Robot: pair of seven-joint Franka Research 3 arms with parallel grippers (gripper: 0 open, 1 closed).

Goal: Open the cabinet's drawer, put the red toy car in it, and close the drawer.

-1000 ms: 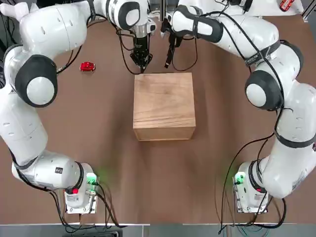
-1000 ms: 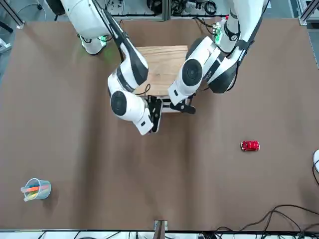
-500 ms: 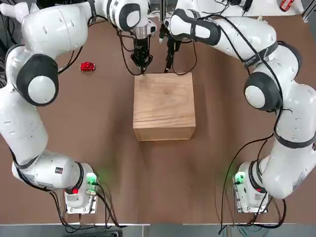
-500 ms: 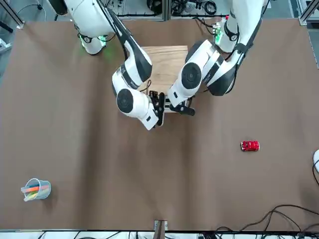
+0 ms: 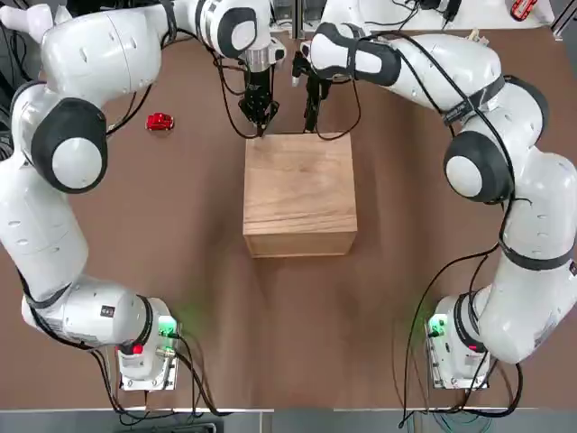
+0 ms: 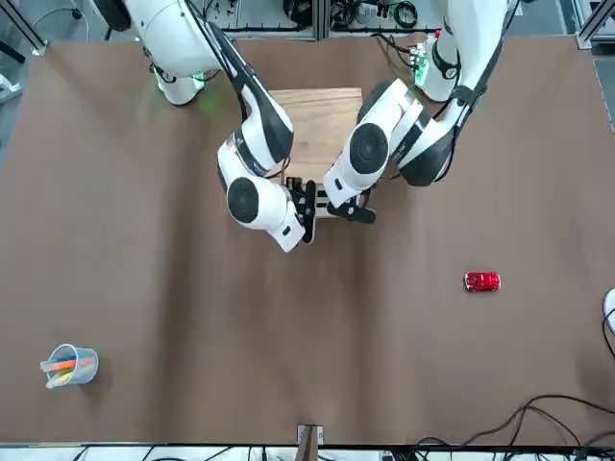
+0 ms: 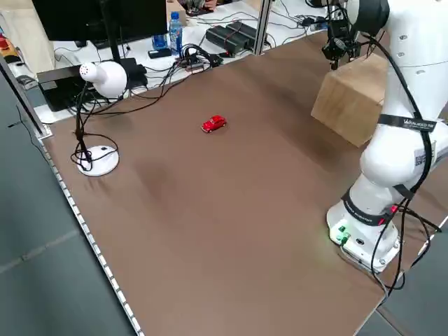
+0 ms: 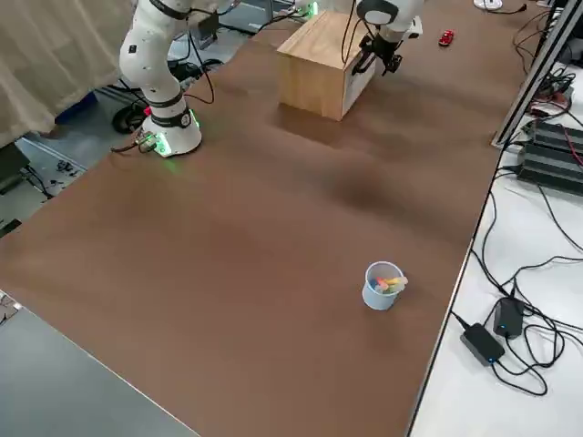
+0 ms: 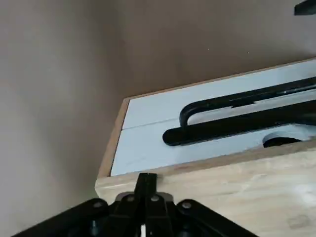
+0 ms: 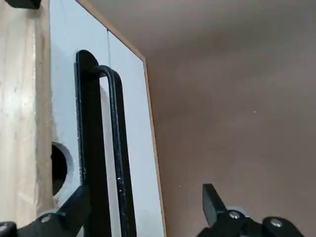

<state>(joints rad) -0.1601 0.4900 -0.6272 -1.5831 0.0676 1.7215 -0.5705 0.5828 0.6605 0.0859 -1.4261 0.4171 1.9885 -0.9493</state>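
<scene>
At the cabinet [image 5: 300,194], right tool [image 10: 147,197] wide apart, left tool [image 9: 146,178] pressed together.

L gripper [image 9: 145,180] was kept shut, fingers pressed tog. R gripper [image 10: 148,195] was held w/ fingers spread wide. Both arms were stretched fwd & bent inward, wrists brought near e/o, grippers set side by side but apart.

White arm shells [image 5: 41,221] with dark grey joint caps [image 5: 76,161], black bands [image 5: 543,262] and loose black cables [image 5: 441,275]. Green glow at both bases [image 5: 153,347], black fingers [image 10: 214,200], silver screws [image 10: 276,222].
</scene>
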